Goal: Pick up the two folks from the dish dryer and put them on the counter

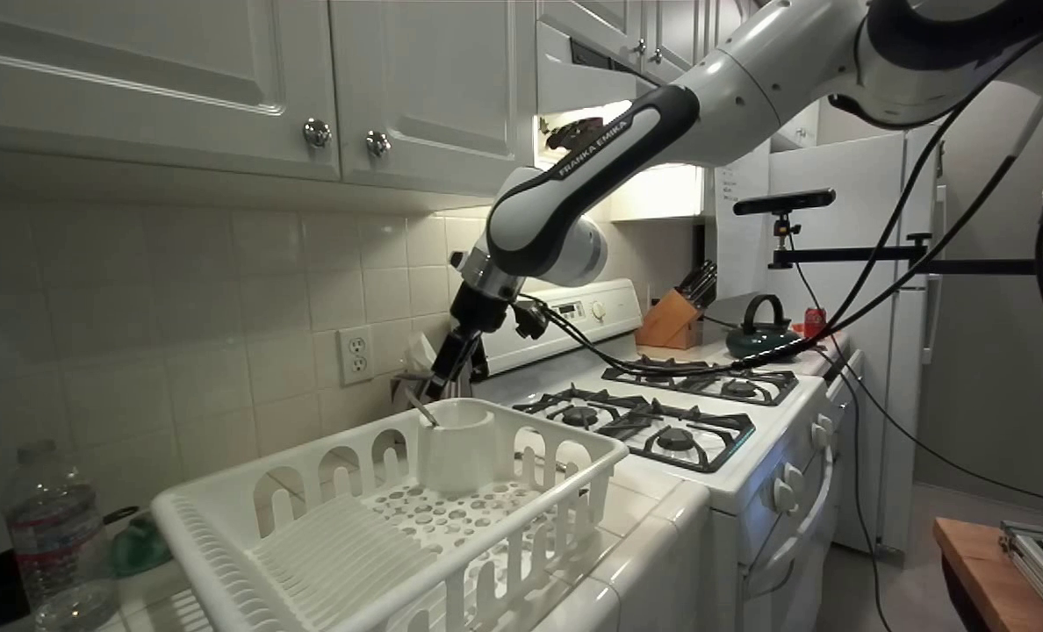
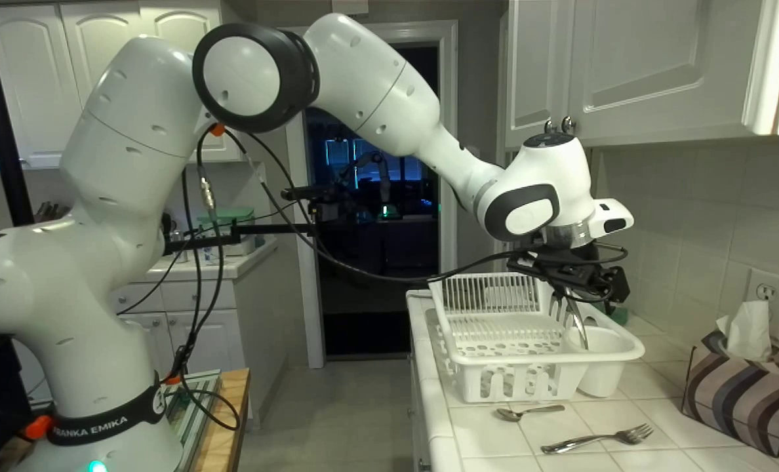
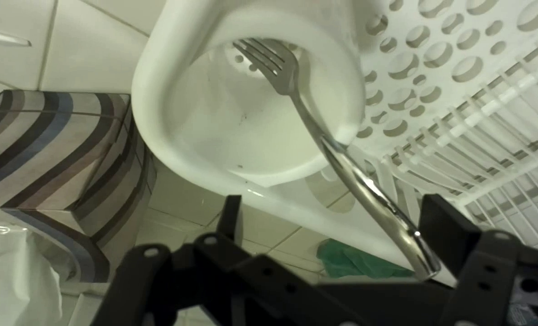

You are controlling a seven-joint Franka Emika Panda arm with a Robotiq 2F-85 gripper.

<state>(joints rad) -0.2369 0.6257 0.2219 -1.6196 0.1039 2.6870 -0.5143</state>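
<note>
One fork is in the rack's cup, another fork (near a spoon) on the counter.

Arm in a high arch, claw slanted downward, spread wide.

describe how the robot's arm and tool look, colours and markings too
The arm is white and rounded, with black trim and white FRANKA EMIKA lettering. Black cables hang along it, and a green light glows on its base. The tool is black, with blocky fingers and pale screw heads.

Wrist view close above the cup, facing down, both exterior views sharing the dish rack, opposite directions
</note>
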